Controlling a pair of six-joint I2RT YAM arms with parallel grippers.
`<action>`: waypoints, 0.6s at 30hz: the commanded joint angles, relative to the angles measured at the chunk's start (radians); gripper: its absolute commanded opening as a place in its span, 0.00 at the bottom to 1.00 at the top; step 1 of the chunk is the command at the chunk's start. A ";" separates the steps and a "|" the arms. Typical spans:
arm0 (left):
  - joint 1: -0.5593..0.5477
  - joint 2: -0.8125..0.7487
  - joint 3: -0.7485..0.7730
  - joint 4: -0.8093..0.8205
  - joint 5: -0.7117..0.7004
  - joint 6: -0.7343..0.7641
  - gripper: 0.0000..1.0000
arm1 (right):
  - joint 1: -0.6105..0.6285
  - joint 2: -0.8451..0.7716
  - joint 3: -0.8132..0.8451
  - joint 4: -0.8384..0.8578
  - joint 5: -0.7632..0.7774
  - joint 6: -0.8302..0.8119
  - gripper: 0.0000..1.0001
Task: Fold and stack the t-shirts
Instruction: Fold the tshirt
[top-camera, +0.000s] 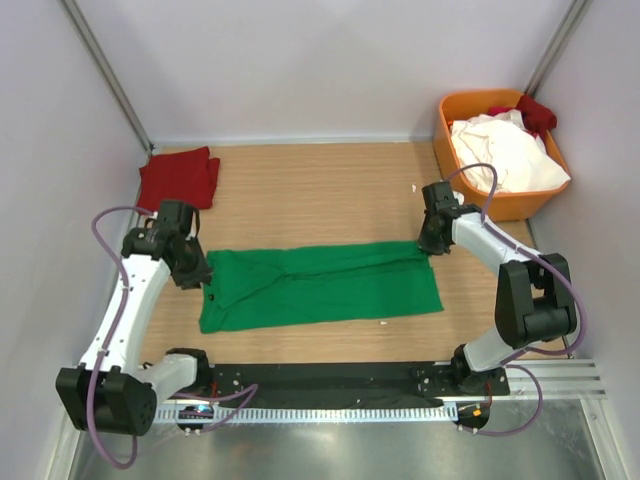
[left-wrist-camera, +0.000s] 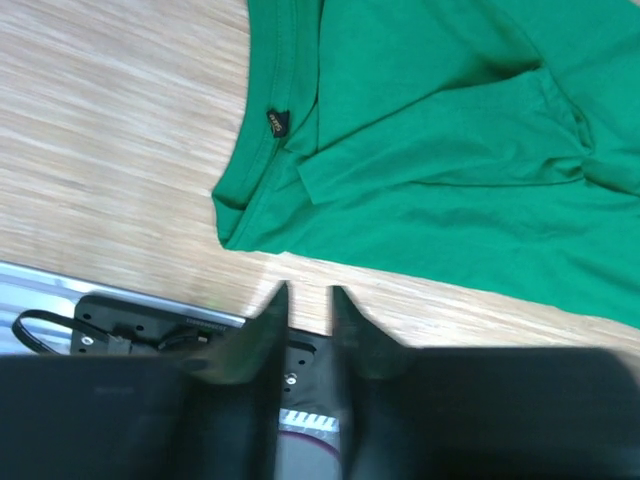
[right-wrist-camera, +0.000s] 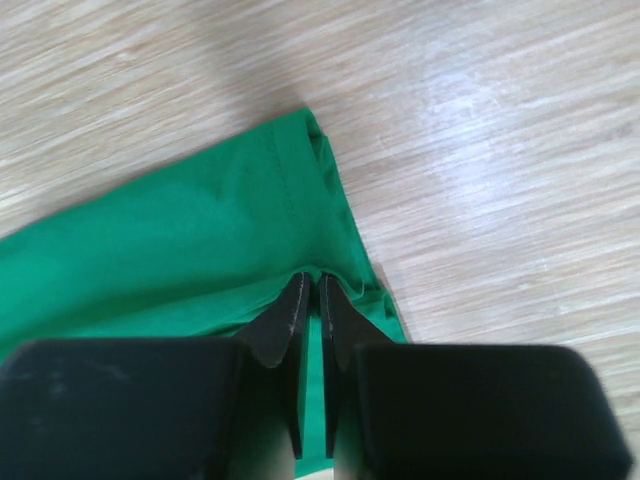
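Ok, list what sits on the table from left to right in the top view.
Red shirt → green shirt → bin

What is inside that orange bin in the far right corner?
The orange bin holds a crumpled heap of white cloth, with a dark red piece at its far rim. Anything beneath the heap, and the bin's floor, is covered.

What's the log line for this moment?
green shirt: long strip, flat | left gripper: open, off shirt | right gripper: over shirt corner
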 joint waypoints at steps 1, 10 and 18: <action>-0.006 -0.006 -0.001 -0.010 0.012 -0.009 0.29 | -0.005 -0.043 -0.015 -0.014 0.078 0.000 0.25; -0.041 0.086 -0.001 0.128 -0.005 -0.084 0.33 | -0.014 -0.172 -0.007 -0.056 0.206 0.007 0.92; -0.104 0.236 -0.117 0.332 -0.068 -0.205 0.33 | 0.083 -0.057 0.026 0.094 -0.210 -0.059 0.77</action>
